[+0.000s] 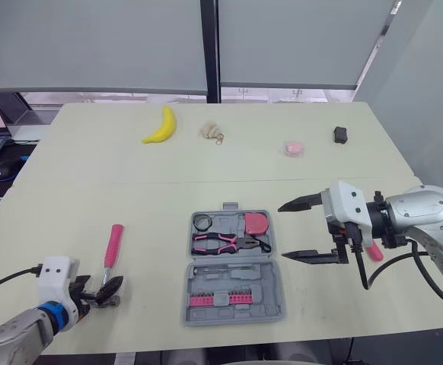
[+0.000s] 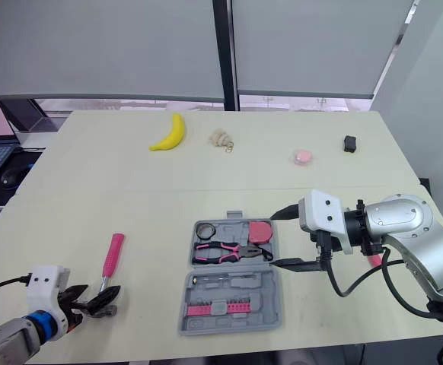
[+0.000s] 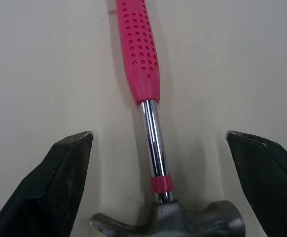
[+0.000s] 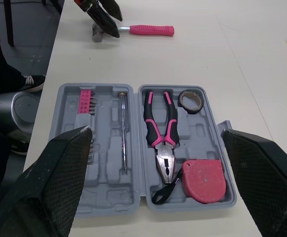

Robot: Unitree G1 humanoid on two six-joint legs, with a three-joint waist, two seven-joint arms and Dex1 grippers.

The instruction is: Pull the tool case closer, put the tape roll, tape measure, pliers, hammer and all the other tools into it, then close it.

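– Since the tool case (image 1: pixel 276 306) sits open at the worktop's (image 1: pixel 92 182) front edge, what remains?
– Hammer (image 1: pixel 113 247), near the front-left corner, between my spread left tool (image 1: pixel 113 292); then closing. Tape roll (image 1: pixel 202 222), tape measure (image 1: pixel 257 224) and pliers (image 1: pixel 220 243) are in. Right tool (image 1: pixel 282 231) hangs spread.

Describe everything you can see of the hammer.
The hammer has a pink dimpled grip, a shiny metal shaft with a pink collar, and a grey metal head. It lies flat on the table, left of the open tool case. The left gripper is open, its fingers either side of the head end, not touching.
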